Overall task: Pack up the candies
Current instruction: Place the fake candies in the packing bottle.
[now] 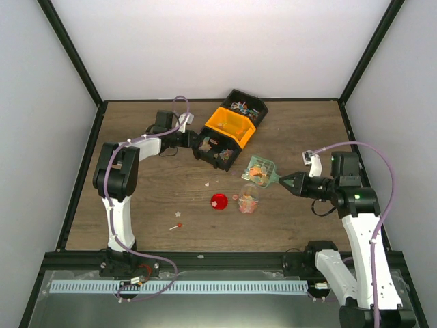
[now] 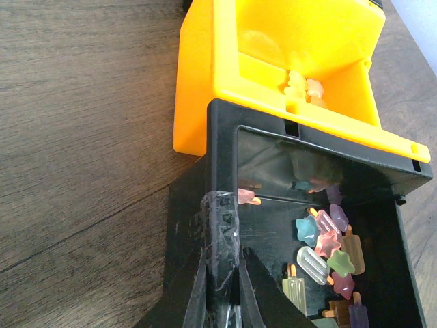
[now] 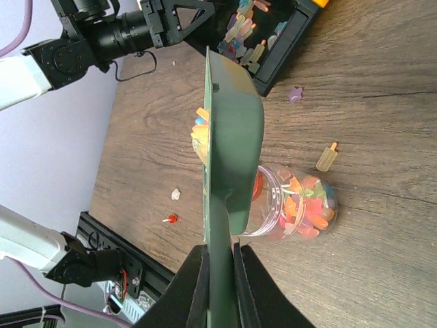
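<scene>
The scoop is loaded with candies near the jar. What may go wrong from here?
The scoop, in the right claw, looks wider than the jar mouth, so candies may spill onto the table, where strays already lie.
The jar might tip if the scoop bumps it.
The left claw pinches only the bin wall, so it may slip.

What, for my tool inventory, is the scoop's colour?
Green; the scoop shows best in the right wrist view.

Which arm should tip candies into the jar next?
Right. Its jaws grip the green scoop, loaded with candies, close to the jar. The left jaws are clamped on the black bin.
</scene>
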Tool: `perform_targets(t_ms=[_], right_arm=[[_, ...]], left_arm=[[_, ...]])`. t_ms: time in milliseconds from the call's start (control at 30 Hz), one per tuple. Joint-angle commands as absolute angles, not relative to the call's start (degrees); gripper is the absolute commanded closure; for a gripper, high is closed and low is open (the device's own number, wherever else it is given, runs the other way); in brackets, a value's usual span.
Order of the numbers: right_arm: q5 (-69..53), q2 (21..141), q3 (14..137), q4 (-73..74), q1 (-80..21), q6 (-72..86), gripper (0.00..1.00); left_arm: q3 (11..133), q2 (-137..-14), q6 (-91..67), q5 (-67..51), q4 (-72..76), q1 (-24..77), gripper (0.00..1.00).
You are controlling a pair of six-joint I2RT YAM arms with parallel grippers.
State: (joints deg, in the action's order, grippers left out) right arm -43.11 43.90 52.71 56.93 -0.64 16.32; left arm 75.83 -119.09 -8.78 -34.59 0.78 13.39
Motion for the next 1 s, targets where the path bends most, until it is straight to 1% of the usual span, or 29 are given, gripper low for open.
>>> perform_targets(t_ms=[0, 467, 967], right_arm=[[-42.4, 42.5, 52.6, 54.8, -1.7, 17.0, 0.99], [-42.5, 39.2, 51.4, 56.8, -1.7, 17.7, 0.99], [-38.0, 35.2, 50.4, 61.5, -1.7, 18.4, 0.99]], left_arm=[[73.3, -122.5, -5.8, -31.8, -1.6, 13.4, 0.96], [73.2, -122.3, -5.4, -31.7, -2.1, 13.4, 0.96], [73.3, -122.2, -5.5, -32.7, -2.0, 13.4, 0.96]])
